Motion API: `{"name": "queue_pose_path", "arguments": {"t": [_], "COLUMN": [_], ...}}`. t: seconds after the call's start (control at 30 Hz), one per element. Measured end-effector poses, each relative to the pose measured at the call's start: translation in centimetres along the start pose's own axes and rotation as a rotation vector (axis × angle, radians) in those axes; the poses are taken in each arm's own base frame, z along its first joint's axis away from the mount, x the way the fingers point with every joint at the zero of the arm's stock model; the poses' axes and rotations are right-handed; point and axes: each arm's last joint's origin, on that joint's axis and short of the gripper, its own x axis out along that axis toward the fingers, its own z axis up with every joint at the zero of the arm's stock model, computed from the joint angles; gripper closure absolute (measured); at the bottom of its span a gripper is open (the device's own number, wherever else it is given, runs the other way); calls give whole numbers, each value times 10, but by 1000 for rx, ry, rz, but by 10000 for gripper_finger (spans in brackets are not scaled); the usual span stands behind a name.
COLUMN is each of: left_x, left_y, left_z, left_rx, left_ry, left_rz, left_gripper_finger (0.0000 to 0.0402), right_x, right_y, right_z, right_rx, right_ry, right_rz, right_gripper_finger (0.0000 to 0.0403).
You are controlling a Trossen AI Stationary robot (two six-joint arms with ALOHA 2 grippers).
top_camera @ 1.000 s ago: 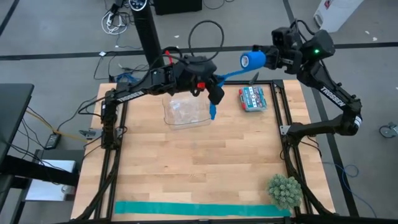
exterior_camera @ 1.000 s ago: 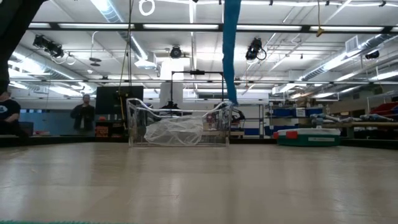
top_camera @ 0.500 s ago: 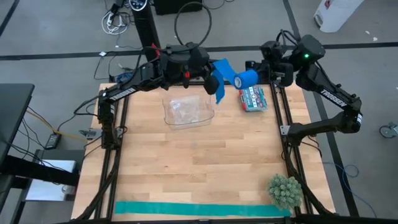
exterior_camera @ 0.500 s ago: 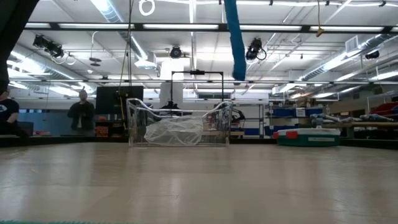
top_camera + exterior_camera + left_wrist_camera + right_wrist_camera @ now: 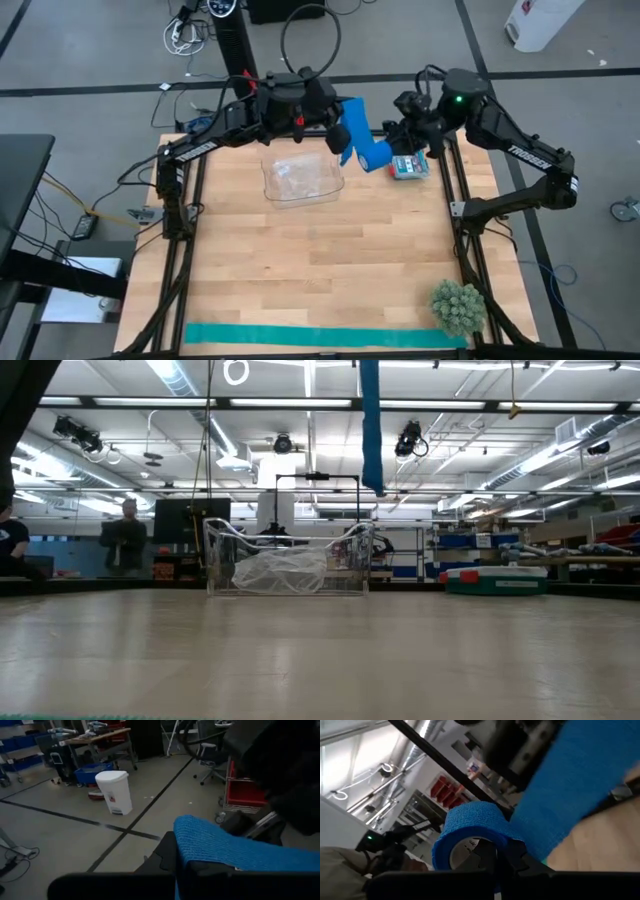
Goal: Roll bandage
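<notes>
Bandage (image 5: 362,140): royal blue, held in the air above the far edge of the tabletop (image 5: 320,270), strung between the two arms; a partly wound roll at one end, a flat tail at the other.
Left gripper (image 5: 338,138): over the far edge, above the clear container (image 5: 300,180); fingers together, clamped on the flat tail of the bandage.
Right gripper (image 5: 392,148): just beside the left one, toward the far right corner; fingers together, pinching the roll end of the bandage.
High view only: both arms meeting over the far edge; a flat packet (image 5: 410,163) on the tabletop below the right gripper; a teal-green strip (image 5: 320,336) lying along the near edge; a spiky green ball (image 5: 459,307) at the near right corner.
Low view only: a loose length of the bandage (image 5: 371,425) hanging straight down from above, its end well clear of the tabletop and above the clear container (image 5: 288,567), which has crumpled plastic in it; neither gripper shows here.
Left wrist view only: weave of the blue fabric (image 5: 235,847) draped over the dark fingers; a white bin (image 5: 114,791) on the floor beyond.
Right wrist view only: the roll (image 5: 470,837) seen end-on, hollow core visible, a broad band leading away from it.
Surface: light wood planks, dark frame rails along the left and right edges.
Room: grey floor with dark lines, cables past the far edge; ceiling strip lights, shelving, and two people (image 5: 125,540) standing far behind the tabletop.
</notes>
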Motion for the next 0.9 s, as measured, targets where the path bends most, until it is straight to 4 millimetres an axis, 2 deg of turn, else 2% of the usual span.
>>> {"name": "queue_pose_path", "arguments": {"t": [0.13, 0.4, 0.73, 0.9], "left_x": [-5, -17, -31, -37], "left_y": [-8, -39, -66, -76], "left_z": [3, 4, 5, 4], "left_rx": [67, 214, 344, 407], "left_ry": [-17, -29, -39, -42], "left_rz": [-30, -84, -91, -112], "left_gripper_finger": [397, 392, 391, 390], "right_x": [-2, -11, -20, -16], "right_y": [-9, -24, -32, -46], "right_z": [-6, -14, -13, -11], "right_rx": [51, 92, 102, 91], "right_ry": [27, 60, 41, 68], "right_rz": [-82, -241, -318, -350], "right_gripper_finger": [403, 403, 403, 403]}}
